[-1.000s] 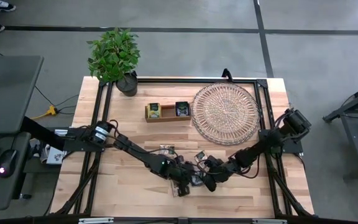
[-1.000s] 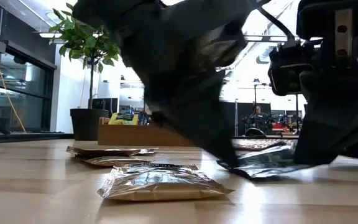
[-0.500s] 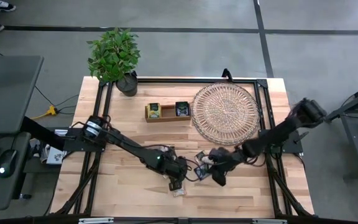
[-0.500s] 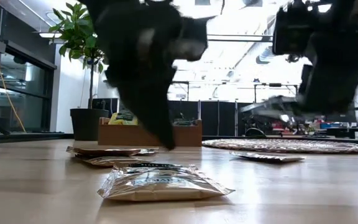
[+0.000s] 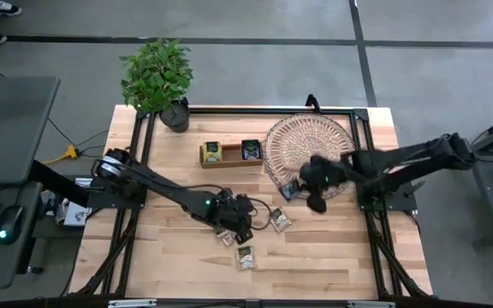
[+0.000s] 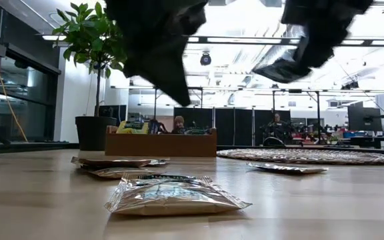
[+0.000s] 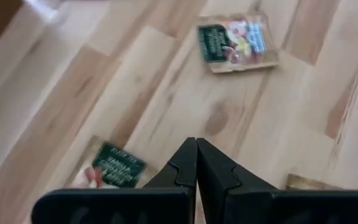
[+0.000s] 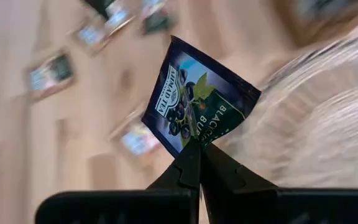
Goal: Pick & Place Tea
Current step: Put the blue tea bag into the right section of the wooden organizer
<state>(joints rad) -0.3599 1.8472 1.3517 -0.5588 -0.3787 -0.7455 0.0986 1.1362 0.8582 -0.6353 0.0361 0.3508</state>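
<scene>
Navy tea sachet [image 8: 199, 107] aloft, others [image 5: 245, 257] tabletop.

Even, bright overhead light; ceiling strips [image 6: 245, 41] glare in the low view. Beyond the right jaws, the pale wooden desk [image 8: 104, 124] smears with motion blur.

Two dark robot arms reach over a table from opposite sides. The left gripper [image 5: 240, 224] hangs low near the table's middle, fingers pressed together, empty. The right gripper [image 5: 302, 184] is raised, arm stretched sideways, fingertips pinching a dark sachet [image 8: 201, 107].
</scene>
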